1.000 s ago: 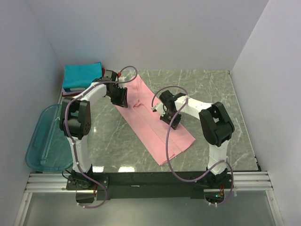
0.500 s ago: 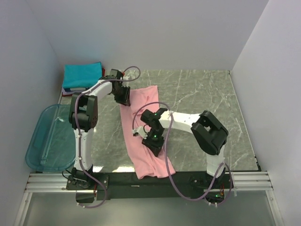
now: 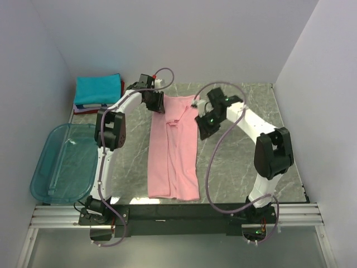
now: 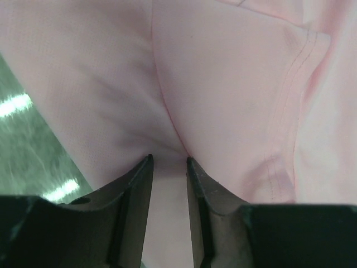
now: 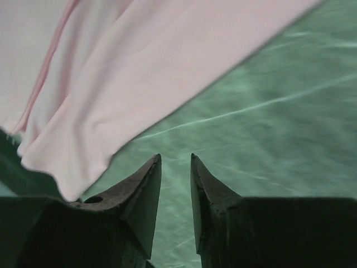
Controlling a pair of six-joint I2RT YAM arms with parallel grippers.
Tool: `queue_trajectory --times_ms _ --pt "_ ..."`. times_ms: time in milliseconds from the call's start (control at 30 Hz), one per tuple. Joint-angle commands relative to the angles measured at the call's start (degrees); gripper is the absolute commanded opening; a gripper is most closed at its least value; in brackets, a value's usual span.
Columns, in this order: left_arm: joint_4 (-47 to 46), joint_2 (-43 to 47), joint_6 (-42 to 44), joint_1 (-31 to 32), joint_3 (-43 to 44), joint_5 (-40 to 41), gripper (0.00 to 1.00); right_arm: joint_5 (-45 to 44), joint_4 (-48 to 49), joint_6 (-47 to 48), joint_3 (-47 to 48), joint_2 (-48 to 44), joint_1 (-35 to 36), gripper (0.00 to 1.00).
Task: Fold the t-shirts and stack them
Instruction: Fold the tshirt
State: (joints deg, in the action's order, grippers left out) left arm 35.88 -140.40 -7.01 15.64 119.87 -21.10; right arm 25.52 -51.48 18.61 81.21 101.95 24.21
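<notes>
A light pink t-shirt (image 3: 173,151), folded into a long strip, lies on the marble table running from the far side toward the near edge. My left gripper (image 3: 158,106) is at its far left corner. In the left wrist view the jaws (image 4: 168,159) are partly open around the pink cloth (image 4: 223,84), which puckers toward the tips. My right gripper (image 3: 202,129) hovers just right of the strip's far part, open. In the right wrist view the jaws (image 5: 175,157) have only bare table between them, and the pink edge (image 5: 111,67) lies to their left. A folded teal t-shirt (image 3: 98,88) tops a stack with red and white edges (image 3: 83,106) at the far left.
A translucent blue plastic bin (image 3: 56,184) sits at the left, off the table's edge. White walls close in the back and both sides. The green-grey marble surface (image 3: 245,156) lies right of the pink strip.
The pink shirt swung from a diagonal to lying straight front to back. My right gripper swept near, then rose to the far right and opened off the cloth. The left gripper shifted slightly right and farther away.
</notes>
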Motion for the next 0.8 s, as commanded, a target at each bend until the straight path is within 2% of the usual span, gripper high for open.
queue_trajectory --times_ms 0,100,300,433,633,767 --pt "-2.4 -1.8 -2.3 0.0 4.2 0.7 0.39 -3.4 3.8 -3.0 8.3 3.9 -4.3 0.35" --pt "-4.5 2.4 -2.1 -0.1 2.9 0.2 0.4 -1.7 4.4 -5.6 14.3 7.4 -6.0 0.32" --pt "-7.8 21.5 -1.7 -0.9 -11.9 -5.3 0.45 7.1 11.8 -15.0 14.1 9.8 -5.8 0.3" --pt "-8.6 28.3 -2.7 -1.0 -24.9 -10.6 0.44 9.5 13.3 -18.4 14.1 12.6 -5.4 0.28" --pt "-12.1 33.0 -5.6 -0.9 -38.9 -15.4 0.42 6.9 11.3 -23.5 17.9 18.8 -5.0 0.26" --pt "-13.4 33.6 -6.0 -0.9 -43.1 -15.7 0.41 6.0 9.7 -25.5 18.7 21.7 -4.8 0.22"
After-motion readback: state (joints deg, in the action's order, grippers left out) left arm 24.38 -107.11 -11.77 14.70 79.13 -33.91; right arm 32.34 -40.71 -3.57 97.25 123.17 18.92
